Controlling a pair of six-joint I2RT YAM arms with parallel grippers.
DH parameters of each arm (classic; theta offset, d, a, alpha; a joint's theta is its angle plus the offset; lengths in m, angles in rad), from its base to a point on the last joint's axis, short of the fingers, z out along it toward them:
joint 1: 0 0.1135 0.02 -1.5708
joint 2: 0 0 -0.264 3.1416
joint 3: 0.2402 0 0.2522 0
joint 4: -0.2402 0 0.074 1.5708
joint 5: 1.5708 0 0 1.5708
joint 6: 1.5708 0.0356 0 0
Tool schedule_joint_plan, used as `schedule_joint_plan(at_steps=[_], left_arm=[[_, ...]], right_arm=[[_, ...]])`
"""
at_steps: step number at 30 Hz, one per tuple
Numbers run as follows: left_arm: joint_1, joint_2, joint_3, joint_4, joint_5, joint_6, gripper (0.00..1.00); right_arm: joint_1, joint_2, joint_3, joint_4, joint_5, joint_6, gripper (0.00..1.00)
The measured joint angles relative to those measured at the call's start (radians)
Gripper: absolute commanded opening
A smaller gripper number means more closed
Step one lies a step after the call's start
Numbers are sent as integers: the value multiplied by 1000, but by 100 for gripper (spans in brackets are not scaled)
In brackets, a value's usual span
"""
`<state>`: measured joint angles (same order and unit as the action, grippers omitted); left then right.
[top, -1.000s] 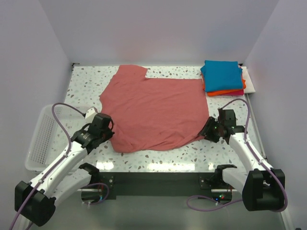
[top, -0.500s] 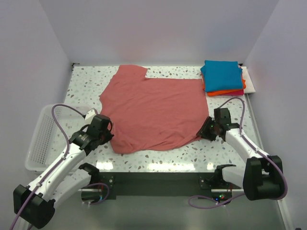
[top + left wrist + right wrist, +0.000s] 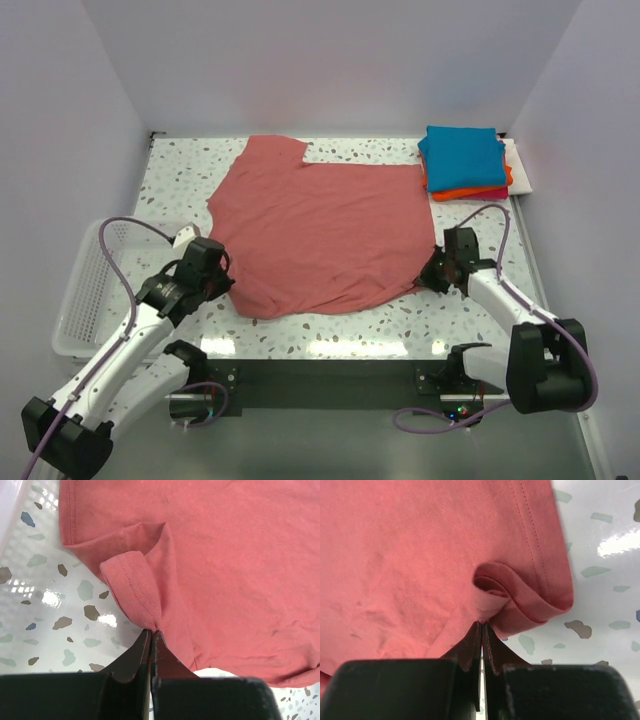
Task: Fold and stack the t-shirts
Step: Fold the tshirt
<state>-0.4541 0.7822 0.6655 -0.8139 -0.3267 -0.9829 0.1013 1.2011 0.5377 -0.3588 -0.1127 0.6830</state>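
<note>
The large dusty-red t-shirt [image 3: 320,225] lies spread on the speckled table. My left gripper [image 3: 226,284] is shut on a pinch of its near-left hem, seen bunched at the fingertips in the left wrist view [image 3: 151,630]. My right gripper [image 3: 428,277] is shut on a fold of its near-right corner [image 3: 492,597]. At the back right a folded teal-blue t-shirt [image 3: 462,155] tops a stack, with the orange one [image 3: 470,193] and a sliver of the magenta one [image 3: 497,190] under it.
A white mesh basket [image 3: 85,290] stands at the left table edge beside my left arm. White walls close in the back and both sides. A white board [image 3: 520,170] lies under the stack.
My left gripper has crept slightly outward, and my right gripper has come down and just shut, with the shirt's near corners pinched. The shirt's near hem has bunched a little at each grip.
</note>
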Motion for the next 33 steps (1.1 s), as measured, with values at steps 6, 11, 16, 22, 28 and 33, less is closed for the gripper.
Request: schedule_joint_plan(at_steps=[6, 11, 16, 22, 28, 33], left_arm=[[0, -51, 11, -50, 14, -11, 0], [0, -123, 16, -109, 25, -62, 0], [0, -210, 18, -164, 39, -118, 0], [0, -246, 29, -212, 45, -156, 0], [0, -171, 96, -188, 3, -158, 0], [0, 35, 177, -99, -71, -155, 0]], right_arm=[[3, -148, -2, -77, 15, -2, 0], [3, -324, -5, -195, 8, -3, 0], [3, -489, -9, -337, -1, -1, 0], [4, -604, -11, -460, 0, 13, 0], [3, -447, 27, -440, 21, 25, 0], [1, -222, 108, -320, 22, 26, 0]])
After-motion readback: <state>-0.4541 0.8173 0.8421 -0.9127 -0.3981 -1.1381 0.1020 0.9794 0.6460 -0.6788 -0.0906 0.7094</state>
